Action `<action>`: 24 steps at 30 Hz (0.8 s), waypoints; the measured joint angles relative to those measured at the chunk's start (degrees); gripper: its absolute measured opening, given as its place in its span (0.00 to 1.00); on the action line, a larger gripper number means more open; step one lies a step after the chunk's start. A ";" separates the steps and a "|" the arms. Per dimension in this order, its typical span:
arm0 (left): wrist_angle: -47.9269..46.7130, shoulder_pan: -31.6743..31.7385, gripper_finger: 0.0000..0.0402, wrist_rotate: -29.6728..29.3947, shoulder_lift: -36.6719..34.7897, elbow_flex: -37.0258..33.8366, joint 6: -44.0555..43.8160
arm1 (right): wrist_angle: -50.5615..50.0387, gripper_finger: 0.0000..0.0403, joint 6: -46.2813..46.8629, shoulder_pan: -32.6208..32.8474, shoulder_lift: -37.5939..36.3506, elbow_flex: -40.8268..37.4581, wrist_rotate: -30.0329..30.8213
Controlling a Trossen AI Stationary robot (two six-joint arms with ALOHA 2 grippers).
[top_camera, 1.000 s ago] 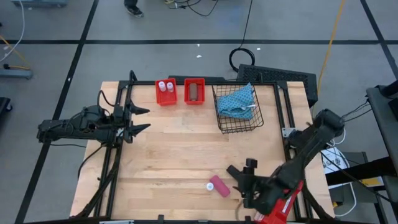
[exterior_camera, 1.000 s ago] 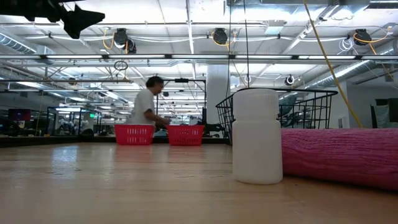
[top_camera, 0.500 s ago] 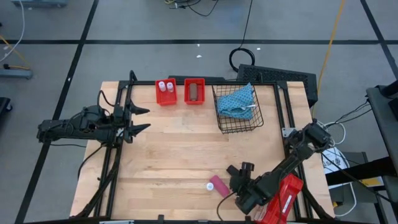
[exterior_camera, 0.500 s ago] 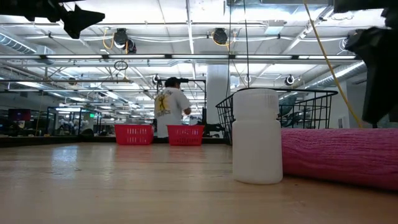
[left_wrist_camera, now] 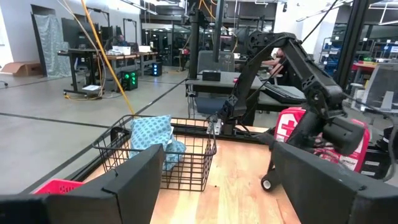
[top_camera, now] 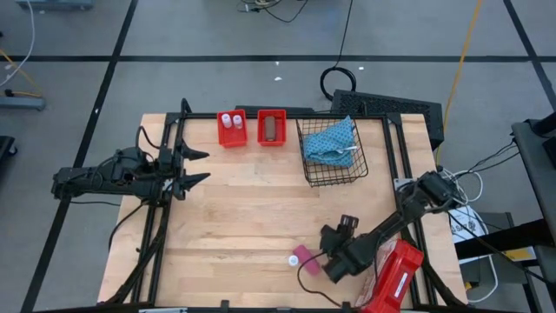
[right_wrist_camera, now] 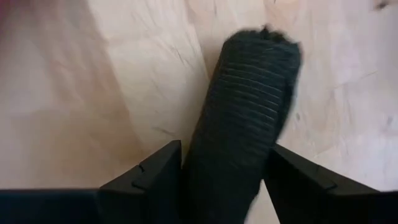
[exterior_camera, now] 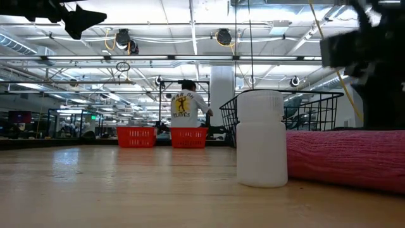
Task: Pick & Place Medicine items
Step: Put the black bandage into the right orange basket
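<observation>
My right gripper [top_camera: 334,249] points steeply down near the table's front right, closing on a black ribbed oblong box [right_wrist_camera: 242,106]. It shows blurred and dark in the low view [exterior_camera: 367,63]. Just left of it a pink roll lies on its side on the wood beside an upright white bottle. At the far edge, tiny white-capped vials [top_camera: 231,121] sit in one red bin and a brown box [top_camera: 272,127] in the other. My left gripper [top_camera: 195,165] waits open and level at the table's left edge [left_wrist_camera: 217,162]. My right gripper has the black box between its two fingers, one on each long side [right_wrist_camera: 198,140]. The fingers lie along the box and come from above, slanting steeply down. The box sticks out past the fingertips toward the wood. I cannot tell whether its far end [right_wrist_camera: 264,37] touches the table.
A red case with white marks [top_camera: 395,276] lies at the front right corner under my right arm. A wire basket [top_camera: 332,174] with a blue patterned cloth [top_camera: 334,139] stands at the far right. A person [exterior_camera: 186,111] stands in the room behind.
My right gripper has come down toward the table and a little away from the pink roll, tipping from a shallow slant to a steep downward one. It has entered the low view from the upper right. The pink roll has stayed where it was.
</observation>
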 joint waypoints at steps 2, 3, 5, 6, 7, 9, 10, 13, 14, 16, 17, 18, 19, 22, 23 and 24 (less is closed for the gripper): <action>0.00 0.00 0.76 0.00 0.00 0.00 0.02 | 1.33 0.48 -1.22 -1.13 -0.07 -1.29 -3.63; 0.00 0.02 0.76 0.00 0.02 0.00 0.02 | 1.76 0.46 -1.35 -1.57 -0.25 -1.82 -5.16; 0.02 0.02 0.76 0.00 0.00 0.01 0.02 | 1.84 0.42 -1.24 -2.12 -0.27 -2.19 -6.55; 0.00 0.02 0.76 0.00 0.00 0.00 0.02 | 1.86 0.39 -1.24 -2.26 -0.30 -2.28 -6.74; -0.01 0.02 0.76 0.00 0.00 0.02 0.02 | 1.90 0.36 -1.30 -2.41 -0.57 -2.29 -6.97; 0.01 0.04 0.76 0.00 0.00 0.01 0.02 | 1.87 0.31 -1.88 -2.55 -1.69 -2.46 -7.75; 0.01 0.04 0.76 0.00 0.00 0.02 0.02 | 1.78 0.28 -2.05 -2.73 -2.45 -2.57 -7.92; 0.00 0.04 0.76 0.00 0.00 0.02 0.02 | 1.77 0.21 -1.07 -2.94 -6.21 -2.71 -8.38; 0.00 0.04 0.76 0.00 0.01 0.02 0.02 | 1.95 0.19 -0.69 -2.91 -7.98 -2.64 -7.58; 0.02 0.04 0.76 0.00 0.00 0.02 0.02 | 2.06 0.17 -0.12 -2.86 -11.57 -2.58 -5.13; 0.00 0.04 0.76 0.00 0.01 0.02 0.02 | 2.09 0.17 -0.10 -2.59 -13.27 -2.59 -3.16; 0.00 0.04 0.76 0.00 0.00 0.02 0.02 | 2.23 0.17 -0.09 -2.29 -15.03 -2.61 -0.73; 0.02 0.04 0.76 0.00 0.00 0.02 0.02 | 2.56 0.17 -0.30 -1.95 -16.97 -2.61 2.18; 0.00 0.04 0.76 0.00 0.01 0.02 0.02 | 4.43 0.19 -2.60 -0.56 -22.26 -2.58 11.44; 0.02 0.04 0.76 0.00 0.00 0.02 0.02 | 5.39 0.19 -4.17 -0.09 -23.51 -2.60 14.53; 0.01 0.04 0.76 0.00 0.00 0.02 0.02 | 7.45 0.19 -6.43 0.39 -24.60 -2.82 17.71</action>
